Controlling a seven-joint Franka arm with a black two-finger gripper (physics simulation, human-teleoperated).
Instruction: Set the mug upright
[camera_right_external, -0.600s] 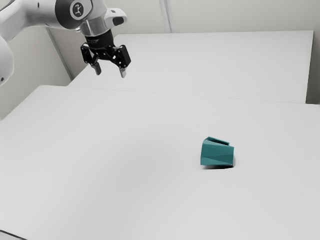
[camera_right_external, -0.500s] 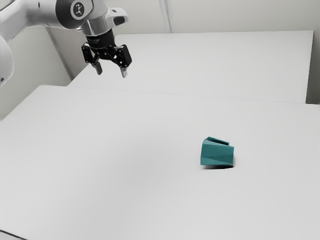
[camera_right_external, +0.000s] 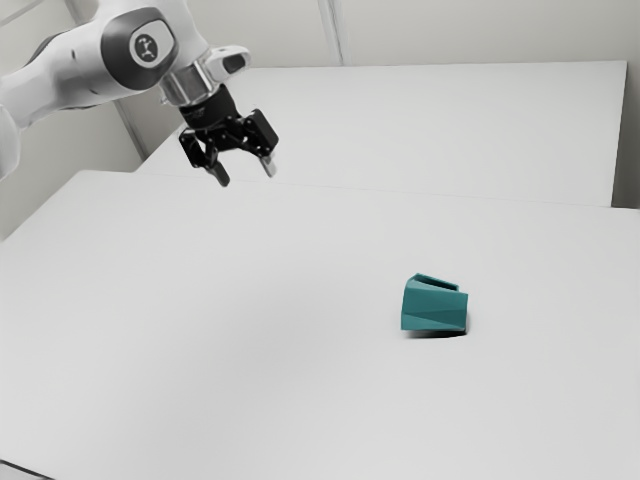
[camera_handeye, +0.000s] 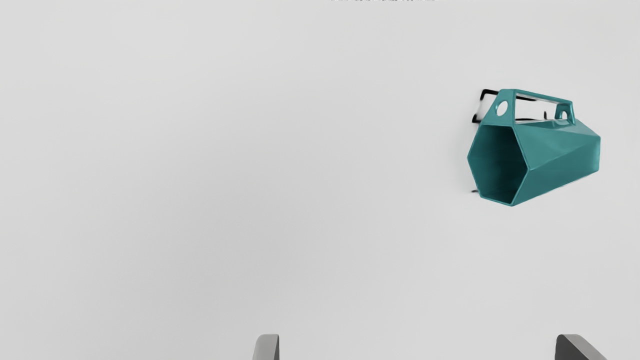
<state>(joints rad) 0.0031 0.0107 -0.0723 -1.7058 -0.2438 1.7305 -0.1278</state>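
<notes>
Tool (camera_right_external: 245, 174) hangs tilted above the table (camera_right_external: 250, 380), 2 fingers (camera_handeye: 267, 348) wide, well apart from the mug (camera_right_external: 433, 308).

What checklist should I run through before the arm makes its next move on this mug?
1. Pincer open: ok, its fingers stand well apart.
2. Pincer free of any load: ok, nothing is between the fingers.
3. Pincer lined up over the mug: not ok, it hangs above the table, well to the exterior view's left of the mug.
4. Mug upright: not ok, it lies on its side.
5. Handle unobstructed: ok, nothing else rests against it.
6. Mug steady enough not to roll when touched: cannot tell.
</notes>
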